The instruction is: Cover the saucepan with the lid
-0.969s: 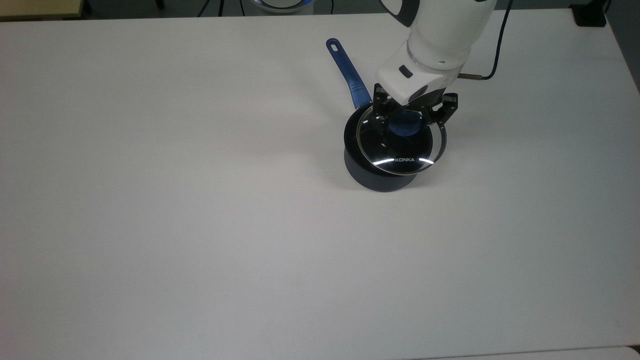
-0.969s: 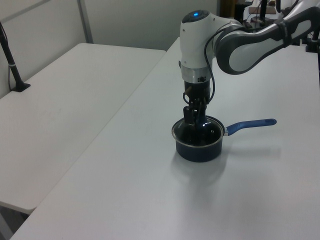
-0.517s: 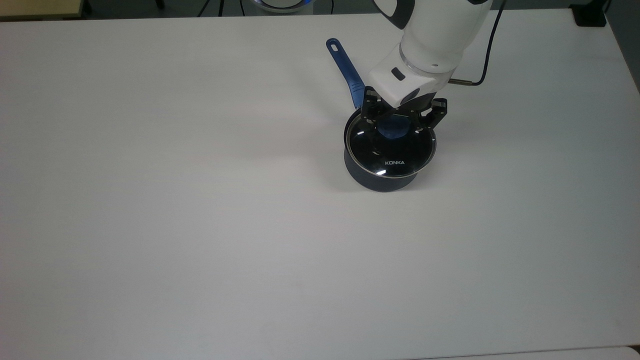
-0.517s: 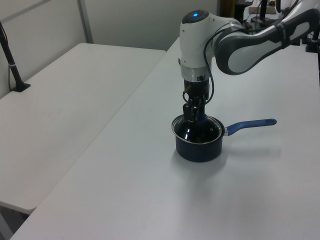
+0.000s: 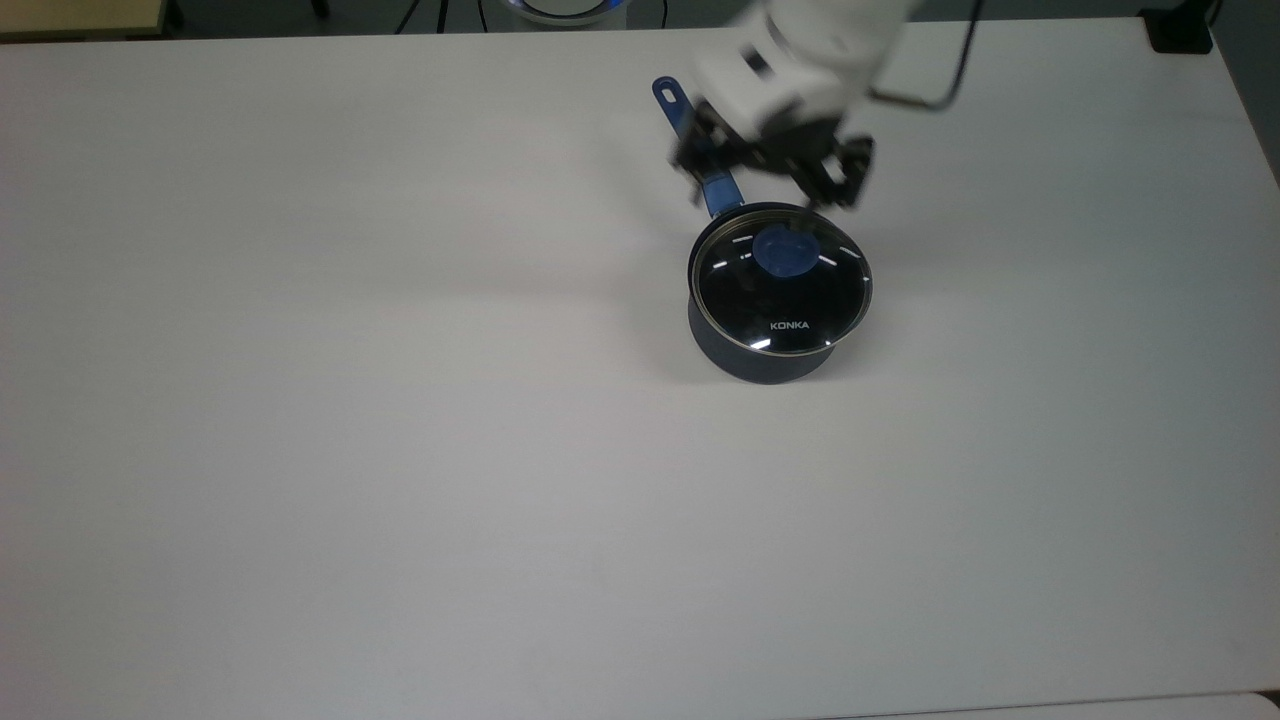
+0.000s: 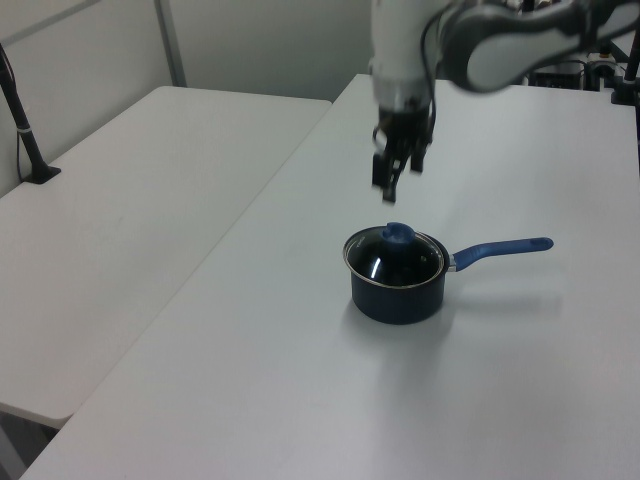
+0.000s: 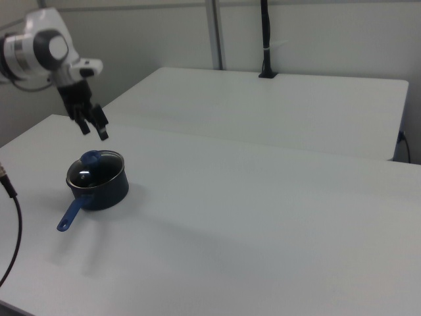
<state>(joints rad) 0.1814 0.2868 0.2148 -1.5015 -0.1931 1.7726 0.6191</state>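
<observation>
Now clear of the pot, the gripper [image 5: 768,178] hangs empty with its fingers spread wide, having risen off the blue knob it straddled half a second ago. The lid [image 5: 781,279] sits level on the saucepan [image 6: 396,291], so the task looks done. Bare white table [image 5: 400,450] lies open all round, its edges well away.

Arm [image 5: 800,50] motion-blurred and cut off by the top view's upper edge. Part of pan [image 5: 762,362] handle [image 5: 690,130] hidden behind blurred gripper [image 5: 770,175]. Pan interior dark under lid [image 5: 781,290].
</observation>
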